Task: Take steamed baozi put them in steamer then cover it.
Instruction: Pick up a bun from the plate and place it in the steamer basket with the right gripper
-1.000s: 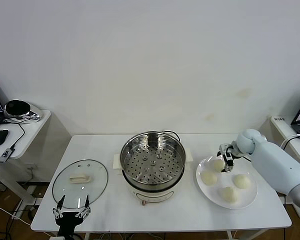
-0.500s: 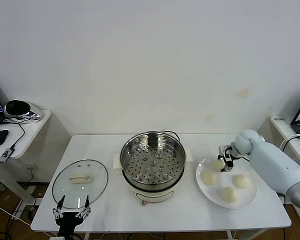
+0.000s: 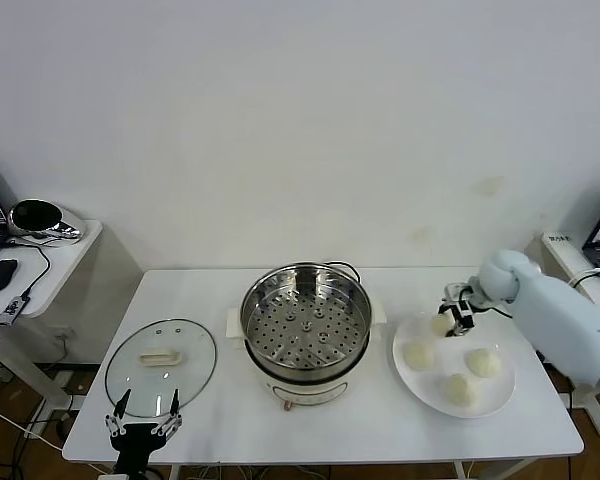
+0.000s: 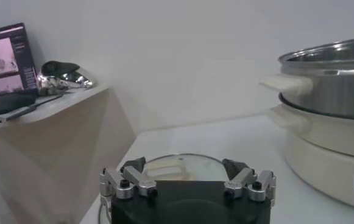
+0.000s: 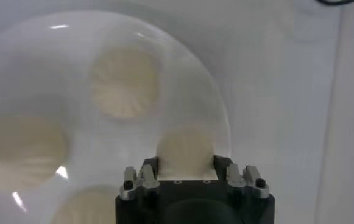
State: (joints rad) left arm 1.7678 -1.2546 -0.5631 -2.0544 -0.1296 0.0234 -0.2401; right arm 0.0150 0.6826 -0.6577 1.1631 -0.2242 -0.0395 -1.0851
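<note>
Since a second ago, the right end effector [image 3: 454, 318] has closed on one steamed baozi [image 5: 186, 152] at the plate's [image 3: 500, 398] far rim and has shifted slightly rightward and up; that bun now looks just raised off the plate. In the right wrist view its fingers [image 5: 147, 173] pinch the bun on both sides, and the bun's near half is hidden behind the end effector's body. The left end effector [image 3: 141, 416], unchanged, hangs at the tabletop's [image 3: 220, 425] near edge with fingers spread, just short of the single glass lid [image 3: 161, 366] lying flat.

Three more baozi lie on the plate: nearest [image 3: 459, 388], right [image 3: 484, 362] and left [image 3: 418, 355], making four in all. The one steamer [image 3: 306, 330] stands mid-tabletop, its perforated tray bare. Its cord behind is mostly hidden.
</note>
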